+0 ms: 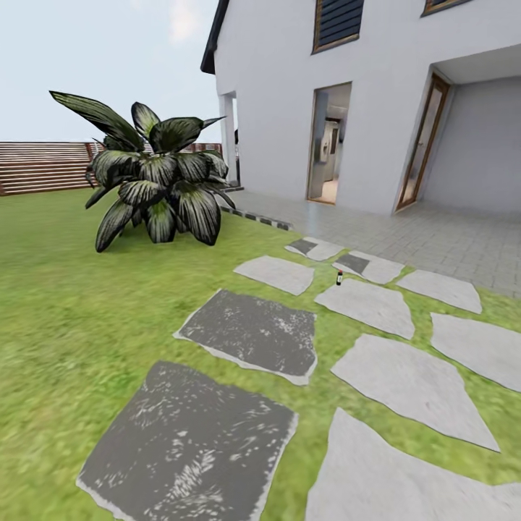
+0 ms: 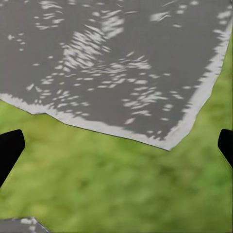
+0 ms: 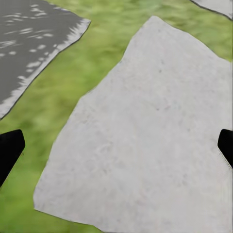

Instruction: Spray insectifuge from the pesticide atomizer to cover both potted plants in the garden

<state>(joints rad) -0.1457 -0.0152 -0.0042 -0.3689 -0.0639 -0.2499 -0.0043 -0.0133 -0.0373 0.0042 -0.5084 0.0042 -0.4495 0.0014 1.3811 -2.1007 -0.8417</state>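
Note:
Out on the garden lawn (image 1: 72, 318), a tiny dark bottle-shaped thing with a reddish top (image 1: 339, 277) stands upright at the edge of a pale stepping stone (image 1: 365, 304). It may be the pesticide atomizer, but it is too small to be sure. The two potted plants are out of view. My left gripper (image 2: 117, 145) hangs open over grass beside a dark grey slab (image 2: 111, 63), with its dark fingertips (image 2: 9, 148) at the view's edges. Over a pale stone (image 3: 145, 145), my right gripper (image 3: 116, 145) is also open and holds nothing.
A big spiky plant with striped leaves (image 1: 155, 181), without a pot, grows on the lawn at the left. Behind it runs a brown slat fence (image 1: 40, 166). A white house (image 1: 347, 94) with open doorways and a tiled terrace (image 1: 434, 239) stands to the right. Several stepping stones cross the grass.

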